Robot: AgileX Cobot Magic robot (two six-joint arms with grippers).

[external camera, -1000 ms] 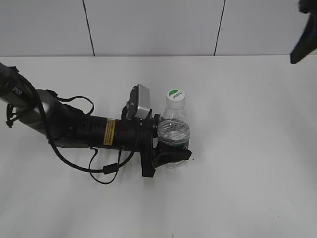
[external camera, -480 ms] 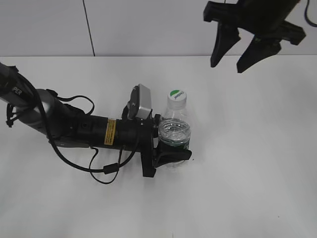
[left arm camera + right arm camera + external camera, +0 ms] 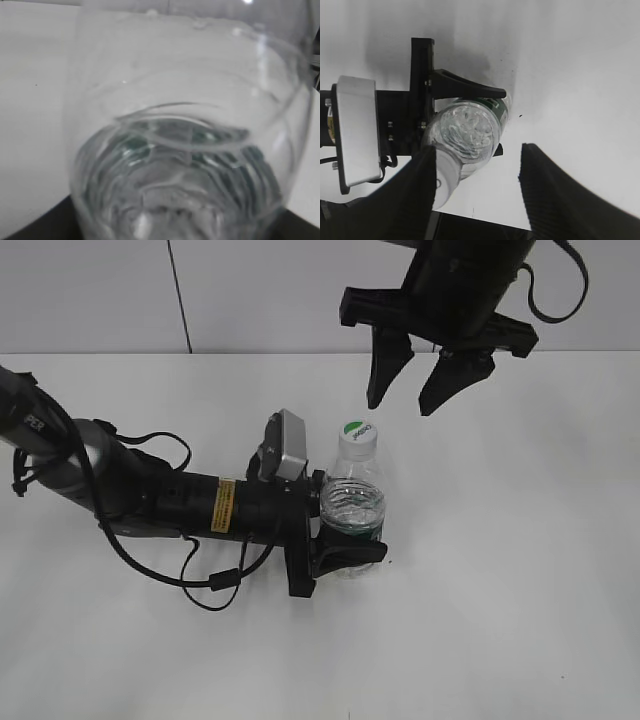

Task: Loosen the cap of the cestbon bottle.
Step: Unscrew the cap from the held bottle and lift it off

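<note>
The clear cestbon bottle stands upright on the white table, its dark green label band low on the body. Its white cap with a green patch sits on top. My left gripper is shut on the bottle's lower body from the left. In the left wrist view the bottle fills the frame. My right gripper hangs open above and just right of the cap, fingers pointing down. In the right wrist view the bottle and cap lie beside my left finger.
The left arm with its cables lies along the table to the left of the bottle. Its wrist camera stands just left of the cap. A white tiled wall runs behind the table.
My right gripper has come in from the upper right, moving left and down to hang open just above the cap. The left gripper and bottle have not moved.
</note>
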